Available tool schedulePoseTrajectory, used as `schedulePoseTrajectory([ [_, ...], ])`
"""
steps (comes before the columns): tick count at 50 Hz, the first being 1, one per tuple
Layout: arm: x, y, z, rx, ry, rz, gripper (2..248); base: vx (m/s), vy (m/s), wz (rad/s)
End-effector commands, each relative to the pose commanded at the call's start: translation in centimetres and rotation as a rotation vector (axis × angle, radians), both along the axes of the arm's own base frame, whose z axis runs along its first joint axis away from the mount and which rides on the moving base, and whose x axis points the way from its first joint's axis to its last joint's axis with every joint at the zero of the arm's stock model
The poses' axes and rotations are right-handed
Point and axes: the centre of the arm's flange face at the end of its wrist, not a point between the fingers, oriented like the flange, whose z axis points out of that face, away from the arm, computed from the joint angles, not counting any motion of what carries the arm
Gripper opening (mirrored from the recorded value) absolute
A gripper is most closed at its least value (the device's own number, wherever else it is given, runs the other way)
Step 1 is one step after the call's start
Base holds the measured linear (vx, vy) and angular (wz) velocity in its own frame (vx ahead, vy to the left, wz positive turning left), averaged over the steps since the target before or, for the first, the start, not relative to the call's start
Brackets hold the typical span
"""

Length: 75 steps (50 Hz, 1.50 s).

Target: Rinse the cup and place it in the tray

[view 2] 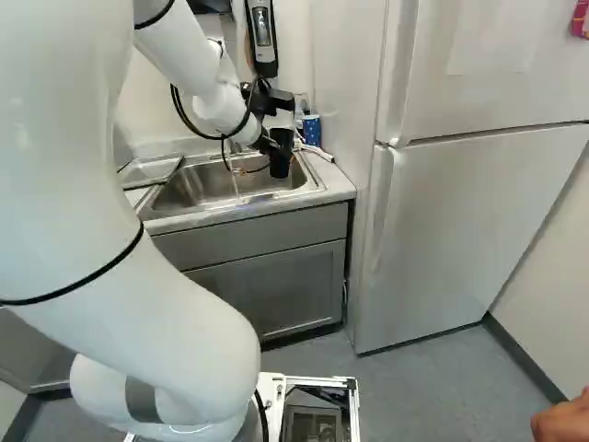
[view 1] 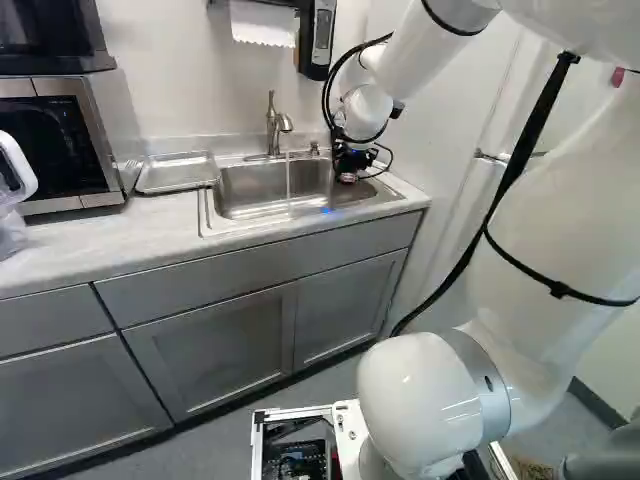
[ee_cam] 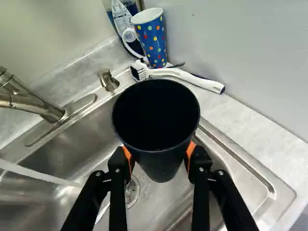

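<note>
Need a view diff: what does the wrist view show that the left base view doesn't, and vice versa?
Only wrist view: polka-dot cup, white-handled brush, sink drain, and the inside of the black cup that the gripper holds.

Only left base view: metal tray left of the sink, steel-fronted appliance beside it, paper towel, cabinet doors.

Both: sink, faucet, running water, gripper.

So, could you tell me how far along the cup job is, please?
The water stream is running, and the end effector grips the black cup over the sink, clear of the stream. I can't tell whether it's been rinsed. Remaining, at least: setting it in the tray beside the sink.
</note>
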Motion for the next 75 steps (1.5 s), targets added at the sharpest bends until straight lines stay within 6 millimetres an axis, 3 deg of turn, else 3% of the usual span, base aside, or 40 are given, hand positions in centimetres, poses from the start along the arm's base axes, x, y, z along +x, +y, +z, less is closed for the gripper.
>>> schedulePoseTrajectory([
  [56,0.0,0.7,-0.1,-0.005,0.015,0.098,121,0.000,0.000,0.000],
  [75,0.0,2.6,-0.2,0.050,0.019,0.148,121,0.000,0.000,0.000],
])
